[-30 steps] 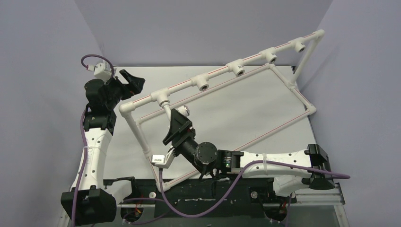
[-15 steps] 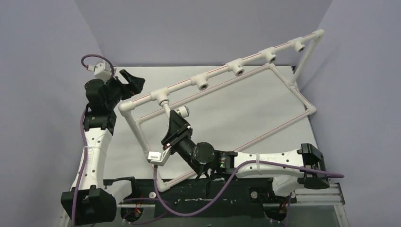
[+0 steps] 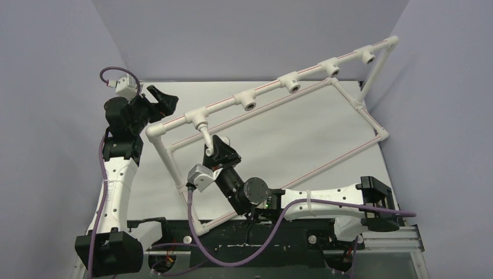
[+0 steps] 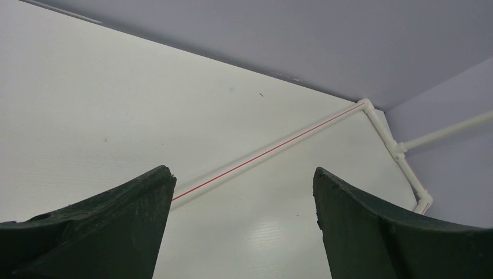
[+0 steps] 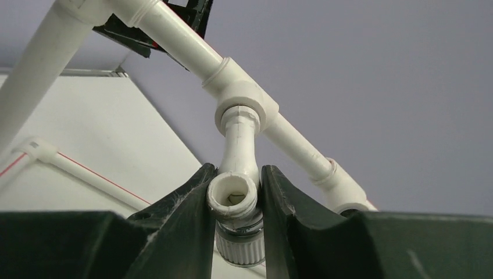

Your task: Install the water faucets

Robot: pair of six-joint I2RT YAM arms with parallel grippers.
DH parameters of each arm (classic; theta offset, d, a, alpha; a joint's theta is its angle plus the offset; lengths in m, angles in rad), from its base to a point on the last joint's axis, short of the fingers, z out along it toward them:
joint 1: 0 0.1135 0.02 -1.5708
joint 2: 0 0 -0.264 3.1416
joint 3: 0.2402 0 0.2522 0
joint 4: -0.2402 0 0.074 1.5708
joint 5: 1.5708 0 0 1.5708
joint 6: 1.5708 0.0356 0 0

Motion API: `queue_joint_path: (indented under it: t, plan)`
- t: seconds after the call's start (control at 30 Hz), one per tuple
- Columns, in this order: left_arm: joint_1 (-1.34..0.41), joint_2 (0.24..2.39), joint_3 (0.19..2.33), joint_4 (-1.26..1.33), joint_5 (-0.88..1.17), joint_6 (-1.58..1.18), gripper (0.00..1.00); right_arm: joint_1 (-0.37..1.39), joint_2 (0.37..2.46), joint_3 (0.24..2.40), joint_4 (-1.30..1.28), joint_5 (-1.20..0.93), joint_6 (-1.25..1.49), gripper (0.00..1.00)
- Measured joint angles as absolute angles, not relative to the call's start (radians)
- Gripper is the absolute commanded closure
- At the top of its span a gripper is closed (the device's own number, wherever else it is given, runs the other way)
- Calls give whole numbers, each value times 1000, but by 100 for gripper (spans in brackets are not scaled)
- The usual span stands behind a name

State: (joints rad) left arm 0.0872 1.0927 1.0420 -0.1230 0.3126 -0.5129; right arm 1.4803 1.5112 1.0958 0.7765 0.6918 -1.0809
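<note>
— Where's the water faucet point(image 5: 239, 142)?
— On the pipe frame point(image 3: 349, 57), plugged into its leftmost tee socket point(image 5: 247, 103) and pinched by the right end effector point(image 5: 236, 174).
— And the left end effector point(image 4: 241, 174)?
— Spread wide, holding nothing, beside the frame's left corner, over the tabletop point(image 4: 87, 104).

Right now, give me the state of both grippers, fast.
Left gripper: open, holding nothing.
Right gripper: closed on the water faucet, which sits in a tee socket.
</note>
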Motion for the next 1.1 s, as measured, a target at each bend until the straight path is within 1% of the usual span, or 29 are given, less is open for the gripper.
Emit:
queue_joint_path:
  t: [0.3,0.5,0.67,0.7,0.8,0.9,0.93,1.0,1.1]
  plan:
    - [87,1092,1042,-123,315,-513,13,1462,1506,1092,804,704,-750,100]
    - [87,1092,1042,-123,317,-513,13,1454,1464,1054,819,686,-532,100]
    - [87,1092,1042,-123,319,-513,13,1452,1463,1053,831,688,-445,100]
    - [87,1092,1042,-123,319,-513,13,1452,1462,1053,832,688,-434,98]
    - [87,1092,1042,-123,319,-513,13,1452,1457,1055,828,687,-403,75]
    - [87,1092,1042,-123,319,-513,13,1452,1443,1056,796,681,-381,45]
    - [87,1092,1042,-123,319,-513,13,1452,1440,1058,783,679,-373,38]
    - [87,1092,1042,-123,319,-513,13,1453,1429,1062,770,676,-306,26]
    - [87,1092,1042,-123,319,-513,13,1446,1394,1068,741,680,-254,15]
